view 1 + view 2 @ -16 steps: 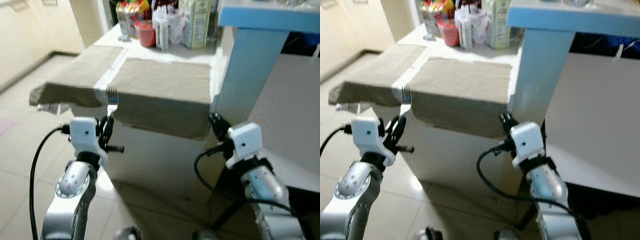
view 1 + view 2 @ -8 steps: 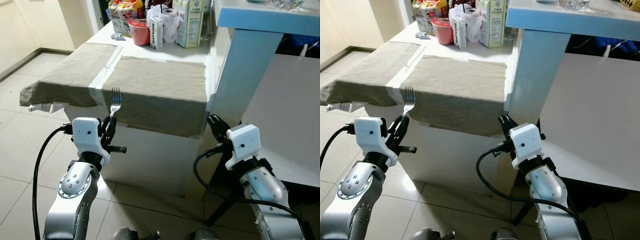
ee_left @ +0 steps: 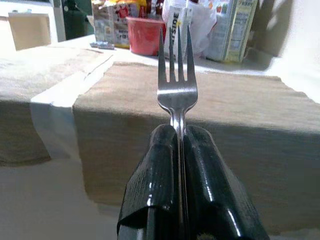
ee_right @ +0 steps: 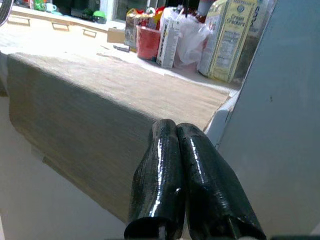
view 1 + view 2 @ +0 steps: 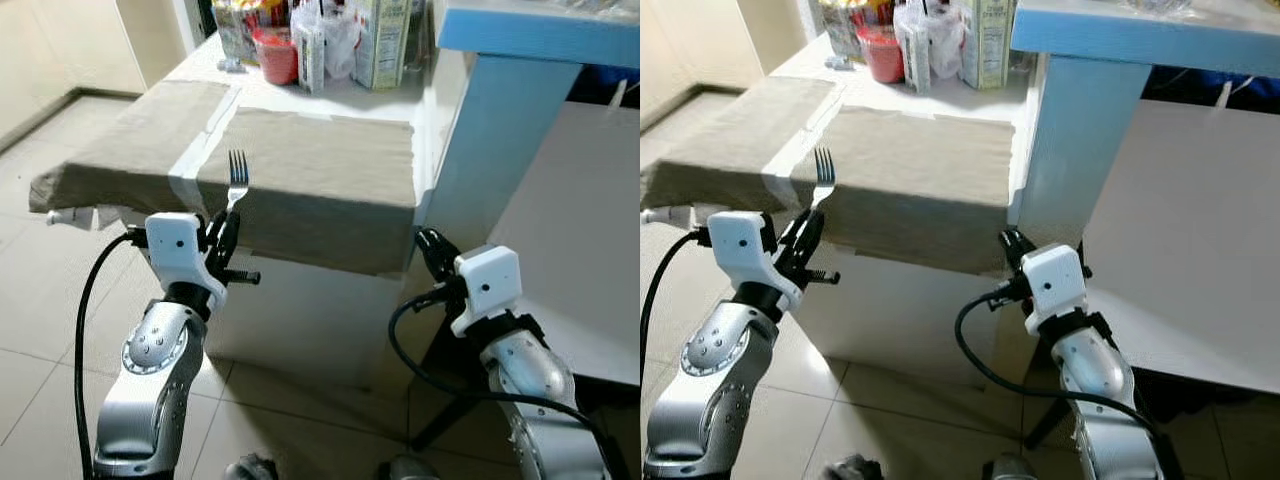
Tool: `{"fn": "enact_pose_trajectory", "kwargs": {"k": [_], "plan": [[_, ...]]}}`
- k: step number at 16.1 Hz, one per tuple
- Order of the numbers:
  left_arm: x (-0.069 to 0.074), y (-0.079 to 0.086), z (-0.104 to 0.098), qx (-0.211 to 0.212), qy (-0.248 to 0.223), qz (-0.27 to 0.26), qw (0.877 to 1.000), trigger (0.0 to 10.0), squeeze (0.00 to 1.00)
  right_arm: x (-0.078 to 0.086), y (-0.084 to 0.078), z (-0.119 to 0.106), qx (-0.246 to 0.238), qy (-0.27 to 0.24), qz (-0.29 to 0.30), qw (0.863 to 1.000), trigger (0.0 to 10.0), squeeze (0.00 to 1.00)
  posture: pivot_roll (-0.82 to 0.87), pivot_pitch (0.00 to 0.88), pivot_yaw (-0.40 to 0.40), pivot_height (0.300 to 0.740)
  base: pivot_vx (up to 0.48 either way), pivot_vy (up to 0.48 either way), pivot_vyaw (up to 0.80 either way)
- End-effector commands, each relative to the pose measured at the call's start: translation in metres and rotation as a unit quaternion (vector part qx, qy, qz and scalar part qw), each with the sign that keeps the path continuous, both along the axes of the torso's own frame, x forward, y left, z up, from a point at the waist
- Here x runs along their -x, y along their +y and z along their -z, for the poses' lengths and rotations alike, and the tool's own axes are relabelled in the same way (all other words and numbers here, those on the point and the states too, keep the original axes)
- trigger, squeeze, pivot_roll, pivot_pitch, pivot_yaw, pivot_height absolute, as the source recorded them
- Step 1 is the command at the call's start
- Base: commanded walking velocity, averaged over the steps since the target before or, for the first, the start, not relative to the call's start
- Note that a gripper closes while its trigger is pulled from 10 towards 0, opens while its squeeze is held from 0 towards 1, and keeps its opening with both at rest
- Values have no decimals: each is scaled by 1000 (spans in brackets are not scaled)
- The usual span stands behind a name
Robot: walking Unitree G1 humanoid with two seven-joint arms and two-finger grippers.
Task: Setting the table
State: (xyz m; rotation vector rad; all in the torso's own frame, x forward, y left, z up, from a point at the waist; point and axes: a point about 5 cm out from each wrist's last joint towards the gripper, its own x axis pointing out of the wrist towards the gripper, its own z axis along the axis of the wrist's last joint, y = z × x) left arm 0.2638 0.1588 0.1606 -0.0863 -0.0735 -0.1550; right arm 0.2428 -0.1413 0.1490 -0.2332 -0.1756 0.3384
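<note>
- Left gripper (image 5: 222,238): fingers pressed tight on the handle of a fork (image 5: 236,178), held level with tines forward, in front of the table's near edge at about 9 o'clock of the head view.
- Fork tines overlap the near edge of the right-hand tan placemat (image 5: 315,175); contact with it cannot be confirmed.
- Right gripper (image 5: 428,248): fingers closed together, holding nothing, raised at 4 o'clock beside the blue post (image 5: 480,140).
- Second placemat (image 5: 140,140) lies at 10 o'clock.
- Red cup (image 5: 277,58) and cartons (image 5: 385,40) stand at 12 o'clock on the white table (image 5: 330,95).
</note>
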Motion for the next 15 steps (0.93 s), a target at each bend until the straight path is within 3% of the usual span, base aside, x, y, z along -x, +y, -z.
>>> {"fn": "enact_pose_trajectory", "kwargs": {"k": [1, 4, 15], "plan": [[-3, 2, 2, -1, 5, -1, 1000, 0, 0, -2, -2, 3, -1, 9, 2, 1000, 10000, 0, -166, 63, 43, 702, -255, 0, 0], [-5, 3, 1, -1, 5, -3, 1000, 0, 0, -2, -2, 3, -3, 9, 2, 1000, 10000, 0, -167, 65, 43, 702, -256, 0, 0], [-6, 3, 0, 1, 2, -3, 1000, 0, 0, -3, -3, 3, -1, 9, 3, 1000, 10000, 0, -168, 63, 43, 702, 0, 0, 0]]}}
